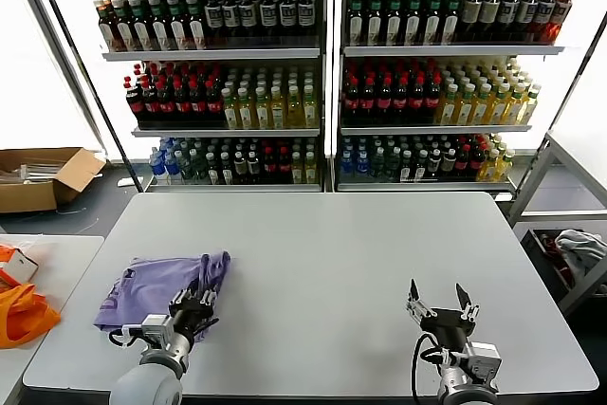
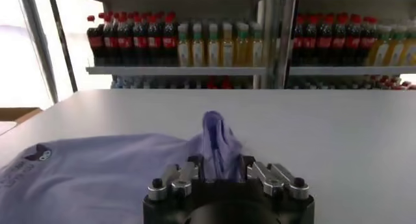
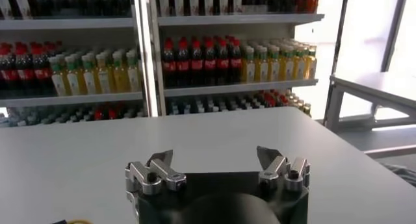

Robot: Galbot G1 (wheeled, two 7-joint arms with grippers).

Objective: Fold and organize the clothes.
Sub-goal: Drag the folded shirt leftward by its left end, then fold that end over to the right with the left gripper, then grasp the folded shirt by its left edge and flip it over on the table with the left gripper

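the lavender t-shirt (image 1: pixel 156 288) lies on the white worktop (image 1: pixel 332 263) near its front left corner, partly folded into a rough rectangle, with dark lettering showing along the side toward the worktop's left edge. at the shirt's back right corner the cloth is gathered into a raised peak, and the left gripper (image 1: pixel 193 312) sits right at that peak. in the left wrist view a pinch of fabric stands up between the gripper's fingers (image 2: pixel 174 177), but whether they grasp it or have let go i cannot tell. the right gripper (image 1: pixel 442 303) hovers over bare worktop near the front right corner, jaws spread wide and holding nothing

by my judgement the shirt is light, soft and limp: it will sag, crease and drag rather than keep any shape, and thin cotton can slip out of a shallow pinch. a corner, hem or folded edge looks the best place to take hold, gathering all layers at once so the fold travels together

the head view alone shows the shirt's whole outline and both arms relative to the worktop edges. the left wrist view also shows the bunched peak at the fingers and a small dark print on the cloth. the right wrist view shows no shirt at all, only open jaws, worktop and the drink shelves (image 3: pixel 214 56) behind
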